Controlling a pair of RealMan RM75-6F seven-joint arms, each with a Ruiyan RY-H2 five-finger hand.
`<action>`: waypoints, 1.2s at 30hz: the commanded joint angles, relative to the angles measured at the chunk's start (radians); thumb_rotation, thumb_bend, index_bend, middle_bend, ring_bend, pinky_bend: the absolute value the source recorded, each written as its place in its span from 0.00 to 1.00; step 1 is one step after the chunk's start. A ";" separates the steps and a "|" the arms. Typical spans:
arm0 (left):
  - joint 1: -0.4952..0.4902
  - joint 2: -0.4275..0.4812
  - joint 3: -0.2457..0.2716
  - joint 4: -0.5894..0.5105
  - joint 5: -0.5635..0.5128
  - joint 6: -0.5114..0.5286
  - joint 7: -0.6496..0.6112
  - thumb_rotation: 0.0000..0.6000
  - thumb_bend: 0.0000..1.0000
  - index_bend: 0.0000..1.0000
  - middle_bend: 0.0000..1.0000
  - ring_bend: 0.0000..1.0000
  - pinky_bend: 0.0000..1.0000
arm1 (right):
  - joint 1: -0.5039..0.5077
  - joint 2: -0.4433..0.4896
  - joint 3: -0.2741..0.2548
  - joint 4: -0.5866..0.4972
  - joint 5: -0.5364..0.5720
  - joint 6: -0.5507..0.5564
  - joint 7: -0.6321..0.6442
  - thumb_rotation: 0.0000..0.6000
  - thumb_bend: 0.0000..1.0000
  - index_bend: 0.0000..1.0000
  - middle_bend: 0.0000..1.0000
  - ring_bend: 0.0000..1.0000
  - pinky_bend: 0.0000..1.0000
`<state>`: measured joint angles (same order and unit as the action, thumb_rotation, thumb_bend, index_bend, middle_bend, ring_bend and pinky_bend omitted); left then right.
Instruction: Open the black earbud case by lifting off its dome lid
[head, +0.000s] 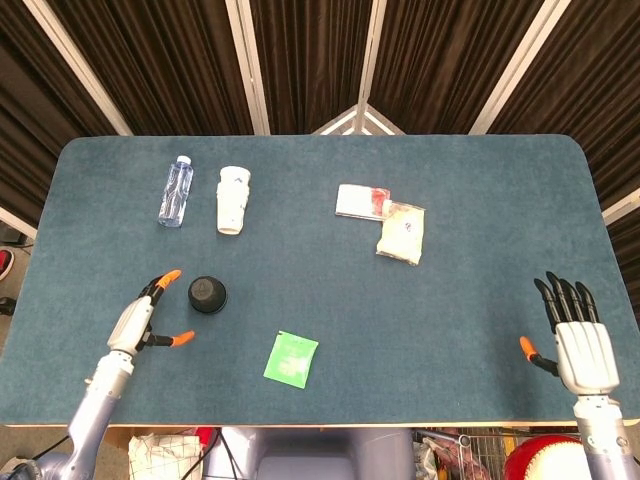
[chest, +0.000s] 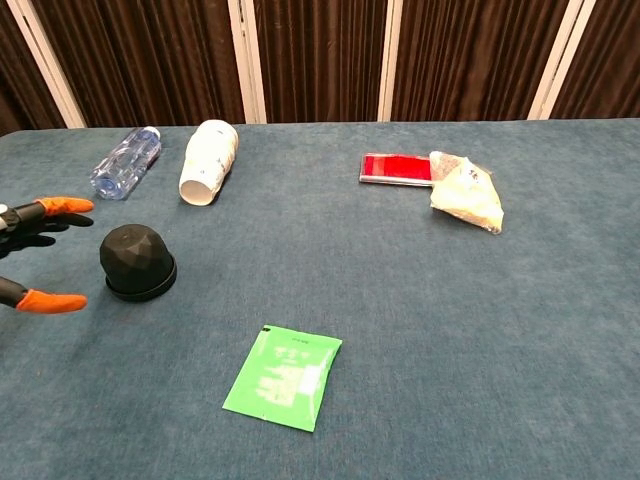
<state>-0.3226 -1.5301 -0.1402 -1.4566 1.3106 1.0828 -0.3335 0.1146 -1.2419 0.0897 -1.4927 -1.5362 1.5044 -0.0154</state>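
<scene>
- Left hand (head: 140, 318) spread wide near the front-left of the table (head: 480, 330), thumb and fingers parted, holding nothing; apparently shaped to close around a rounded top from the side.
- Black earbud case (head: 207, 294) just beside those fingertips (head: 170, 274), not touched; upright on its wider base ring, dome lid (chest: 135, 250) seated, so lifting not yet begun.
- In the chest view, the orange tips (chest: 66, 206) visible at the left edge, one above and one below the dome's level, bracketing it with a gap on each side.
- Further back on the left, a water bottle (head: 175, 191) lying flat, and beside it a paper cup (head: 232, 199) on its side; both well apart from the case and out of the reach path.
- Green packet (head: 291, 359) flat on the cloth, near the front, right of the case; clear of the grasp, though close enough for a wide sweep to nudge.
- Past the middle, a red-and-white flat pack (head: 360, 201) with a crumpled snack bag (head: 401, 232) touching its right end; no bearing on the job.
- Right hand (head: 578, 340) at the front-right edge, fingers straight and fanned, empty; probably parked, far from anything.
- Likely snag: base unsecured, so may rise with the lid under a one-handed pull.
</scene>
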 joint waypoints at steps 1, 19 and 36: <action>-0.010 -0.025 -0.005 0.031 -0.004 -0.007 -0.015 1.00 0.03 0.10 0.08 0.00 0.00 | 0.006 -0.002 0.003 -0.002 0.005 -0.009 -0.005 1.00 0.29 0.07 0.02 0.07 0.01; -0.075 -0.131 -0.038 0.163 -0.054 -0.062 -0.005 1.00 0.14 0.10 0.13 0.00 0.00 | -0.007 -0.005 -0.018 -0.005 -0.004 0.005 -0.014 1.00 0.29 0.07 0.02 0.07 0.01; -0.095 -0.176 -0.042 0.207 -0.078 -0.060 0.052 1.00 0.21 0.10 0.15 0.00 0.00 | -0.006 -0.001 -0.020 -0.018 -0.004 0.001 -0.018 1.00 0.29 0.07 0.02 0.07 0.01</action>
<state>-0.4154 -1.7057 -0.1813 -1.2520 1.2323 1.0218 -0.2869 0.1078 -1.2432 0.0718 -1.5084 -1.5371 1.5054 -0.0312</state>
